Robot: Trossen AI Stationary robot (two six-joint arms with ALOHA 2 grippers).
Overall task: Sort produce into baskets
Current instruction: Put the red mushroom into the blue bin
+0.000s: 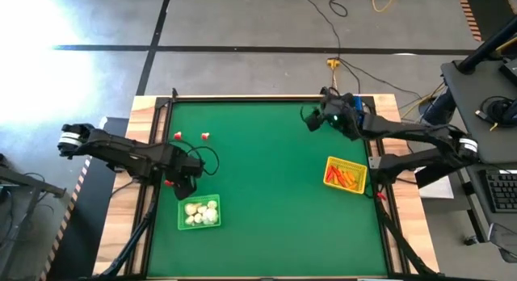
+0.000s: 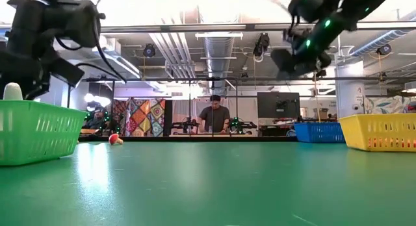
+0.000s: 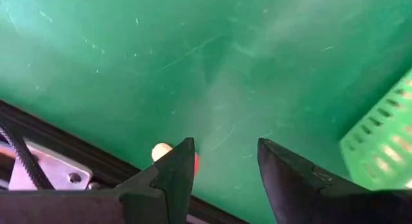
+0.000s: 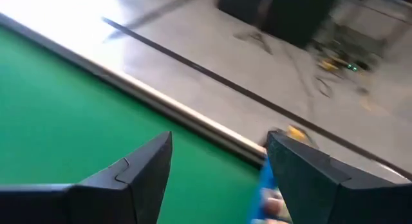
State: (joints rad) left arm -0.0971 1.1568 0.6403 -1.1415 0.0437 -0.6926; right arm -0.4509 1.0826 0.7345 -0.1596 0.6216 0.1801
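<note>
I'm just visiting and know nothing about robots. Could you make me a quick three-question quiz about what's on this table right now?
1. True or false: the green basket holds whitish bulbs.
2. What fills the yellow basket? A) orange carrot sticks B) whitish bulbs C) nothing
3. Which gripper hovers next to the green basket, with a small red-and-white piece showing beside its finger?

Key: 1 true. 2 A: orange carrot sticks. 3 the left gripper; the right gripper is up near the table's far edge.

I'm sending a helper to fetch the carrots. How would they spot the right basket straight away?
On the green table, look to the right side, just under the right arm. The yellow basket sits there holding orange sticks; the green basket, opposite, holds whitish bulbs.
</note>
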